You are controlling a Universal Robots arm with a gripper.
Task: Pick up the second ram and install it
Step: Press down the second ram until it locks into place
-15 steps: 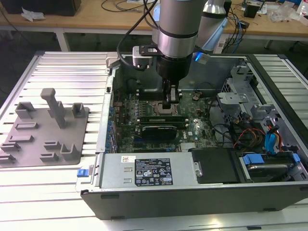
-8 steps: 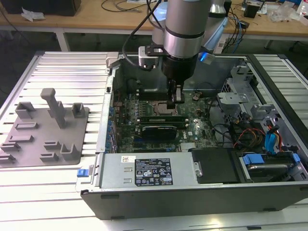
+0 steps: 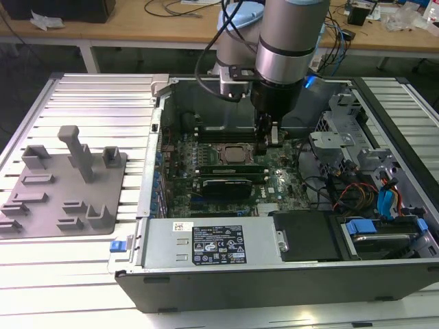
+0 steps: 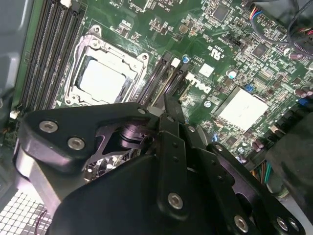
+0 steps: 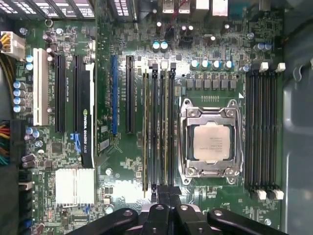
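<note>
Claw [image 5: 164, 196] over DIMM slots, fingertips closed together, tips partly cut off.
Thin green second ram [image 5: 165, 127] seated in slot beside square metal CPU socket [image 5: 210, 142].

The gripper [image 5: 163, 199] hangs over the motherboard [image 5: 128, 166], its black fingers [image 5: 157, 197] close together at the end of the memory slots [image 5: 159, 127] just beside the CPU socket [image 5: 211, 142]; two green sticks stand seated there.

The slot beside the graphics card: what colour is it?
Blue; the slot shows best in the first wrist view.
</note>
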